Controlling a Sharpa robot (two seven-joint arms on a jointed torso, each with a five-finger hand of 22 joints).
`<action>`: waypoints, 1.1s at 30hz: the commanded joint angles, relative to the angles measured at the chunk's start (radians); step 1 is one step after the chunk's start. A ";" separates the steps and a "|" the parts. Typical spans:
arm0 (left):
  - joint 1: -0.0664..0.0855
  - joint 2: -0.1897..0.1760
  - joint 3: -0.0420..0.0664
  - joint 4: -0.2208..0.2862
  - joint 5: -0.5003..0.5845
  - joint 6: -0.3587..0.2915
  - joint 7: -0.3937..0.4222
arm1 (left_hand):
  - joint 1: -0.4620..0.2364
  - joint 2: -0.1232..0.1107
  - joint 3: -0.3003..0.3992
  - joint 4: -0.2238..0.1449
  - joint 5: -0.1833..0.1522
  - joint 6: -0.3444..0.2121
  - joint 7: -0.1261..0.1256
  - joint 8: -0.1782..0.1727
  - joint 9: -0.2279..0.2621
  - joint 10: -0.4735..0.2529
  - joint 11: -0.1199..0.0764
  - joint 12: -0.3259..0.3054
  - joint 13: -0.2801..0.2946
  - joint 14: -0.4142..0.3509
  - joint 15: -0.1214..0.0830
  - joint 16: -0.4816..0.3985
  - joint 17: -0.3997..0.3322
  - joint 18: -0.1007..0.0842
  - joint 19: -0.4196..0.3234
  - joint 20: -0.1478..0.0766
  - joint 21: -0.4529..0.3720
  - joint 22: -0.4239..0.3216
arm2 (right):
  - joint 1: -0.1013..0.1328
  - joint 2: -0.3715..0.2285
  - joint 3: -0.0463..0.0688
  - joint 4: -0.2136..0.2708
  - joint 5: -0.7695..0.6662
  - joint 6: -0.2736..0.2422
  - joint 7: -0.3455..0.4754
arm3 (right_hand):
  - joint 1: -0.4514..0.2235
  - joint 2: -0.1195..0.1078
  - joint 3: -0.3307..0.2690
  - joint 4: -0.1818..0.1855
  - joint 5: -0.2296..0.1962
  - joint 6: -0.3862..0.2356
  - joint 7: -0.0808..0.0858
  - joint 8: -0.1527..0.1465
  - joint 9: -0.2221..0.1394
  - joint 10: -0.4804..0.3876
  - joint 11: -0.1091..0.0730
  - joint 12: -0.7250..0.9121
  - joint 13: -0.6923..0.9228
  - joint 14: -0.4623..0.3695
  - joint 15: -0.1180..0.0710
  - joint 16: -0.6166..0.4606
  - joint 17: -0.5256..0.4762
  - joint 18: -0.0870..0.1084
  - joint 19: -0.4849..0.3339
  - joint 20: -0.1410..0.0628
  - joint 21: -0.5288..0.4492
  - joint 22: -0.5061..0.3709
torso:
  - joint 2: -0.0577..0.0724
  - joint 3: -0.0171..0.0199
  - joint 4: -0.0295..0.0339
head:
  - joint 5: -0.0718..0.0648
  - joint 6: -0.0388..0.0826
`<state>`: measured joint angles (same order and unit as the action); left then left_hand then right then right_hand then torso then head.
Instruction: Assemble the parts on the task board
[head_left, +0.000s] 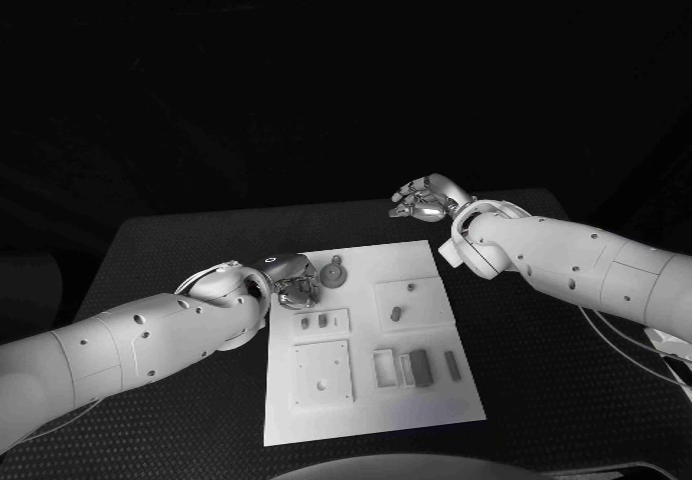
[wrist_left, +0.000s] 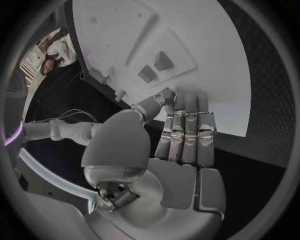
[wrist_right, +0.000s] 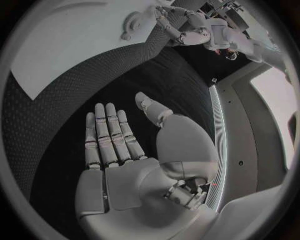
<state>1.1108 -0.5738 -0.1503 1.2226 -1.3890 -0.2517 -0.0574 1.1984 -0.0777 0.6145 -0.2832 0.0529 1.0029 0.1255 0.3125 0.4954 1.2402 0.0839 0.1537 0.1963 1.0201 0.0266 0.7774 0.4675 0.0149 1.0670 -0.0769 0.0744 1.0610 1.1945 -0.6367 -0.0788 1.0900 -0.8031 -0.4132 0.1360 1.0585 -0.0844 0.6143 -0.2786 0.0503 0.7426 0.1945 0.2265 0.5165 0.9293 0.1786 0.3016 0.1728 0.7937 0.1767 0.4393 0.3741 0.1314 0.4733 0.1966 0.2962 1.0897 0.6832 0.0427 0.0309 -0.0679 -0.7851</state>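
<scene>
White task board (head_left: 418, 400) with small grey parts (head_left: 420, 366), left hand (head_left: 293, 280) fingers pinched closed, right hand (head_left: 424, 197) released

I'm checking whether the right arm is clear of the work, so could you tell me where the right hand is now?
In the head view the right hand hangs over bare black table beyond the task board's far right corner, fingers apart, holding nothing.

Matt white flat plastic-looking task board (head_left: 368, 345) on a black counter (head_left: 173, 260) with a rough, dimpled weave; glossy silver metal fingers (wrist_left: 185, 131), smooth white arm shells.
</scene>
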 joint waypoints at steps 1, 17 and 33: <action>0.001 0.008 -0.001 -0.001 -0.008 0.030 -0.006 | -0.010 -0.002 0.007 0.001 0.001 0.005 0.000 0.001 0.002 0.007 0.001 -0.004 0.001 0.001 -0.002 -0.007 0.002 -0.003 0.003 0.003 -0.006 -0.001 | -0.001 0.000 0.000 0.002 -0.001 0.010 0.005 | -0.002 -0.004 -0.006 0.001 0.000 -0.007 0.035 0.007 -0.002 0.007 -0.001 -0.006 -0.001 0.002 0.003 -0.006 -0.001 -0.007 0.001 0.005 -0.003 0.001 | 0.001 -0.0008 -0.0001 | 0.000 -0.001; 0.000 0.020 -0.009 -0.013 -0.035 0.088 -0.031 | -0.012 0.002 0.006 0.001 0.001 0.005 0.001 0.001 0.001 0.009 0.002 -0.009 0.001 0.002 -0.002 -0.011 0.008 -0.003 0.001 0.003 -0.006 -0.002 | -0.001 0.000 0.000 0.003 -0.002 0.012 0.004 | -0.002 -0.004 -0.007 0.001 0.000 -0.007 0.035 0.007 -0.002 0.008 -0.001 -0.007 -0.003 0.002 0.004 -0.007 -0.001 -0.007 0.001 0.005 -0.004 0.002 | 0.000 -0.0002 0.0003 | -0.002 -0.004; -0.001 0.036 -0.036 -0.046 -0.083 0.050 -0.033 | -0.012 0.006 0.005 0.001 0.001 0.008 -0.001 0.003 0.001 0.014 0.000 -0.011 0.002 0.005 -0.003 -0.013 0.016 -0.003 0.002 0.003 -0.005 -0.001 | -0.002 -0.001 0.000 0.004 -0.003 0.014 0.003 | -0.002 -0.004 -0.007 0.001 0.000 -0.007 0.035 0.008 -0.003 0.009 -0.001 -0.007 -0.004 0.003 0.004 -0.008 -0.001 -0.007 0.001 0.005 -0.005 0.003 | 0.000 -0.0017 0.0005 | -0.002 -0.004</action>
<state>1.1193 -0.5358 -0.1792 1.1829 -1.4541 -0.2182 -0.0776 1.1931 -0.0724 0.6166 -0.2812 0.0529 1.0035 0.1264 0.3143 0.4955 1.2475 0.0838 0.1459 0.1974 1.0201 0.0267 0.7697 0.4832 0.0151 1.0671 -0.0768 0.0728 1.0627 1.1929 -0.6374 -0.0786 1.0921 -0.8031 -0.4118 0.1348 1.0585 -0.0844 0.6143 -0.2786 0.0503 0.7425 0.1945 0.2300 0.5148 0.9293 0.1786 0.3016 0.1698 0.7936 0.1767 0.4355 0.3742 0.1314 0.4733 0.1966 0.2962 1.0905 0.6834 0.0417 0.0311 -0.0696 -0.7888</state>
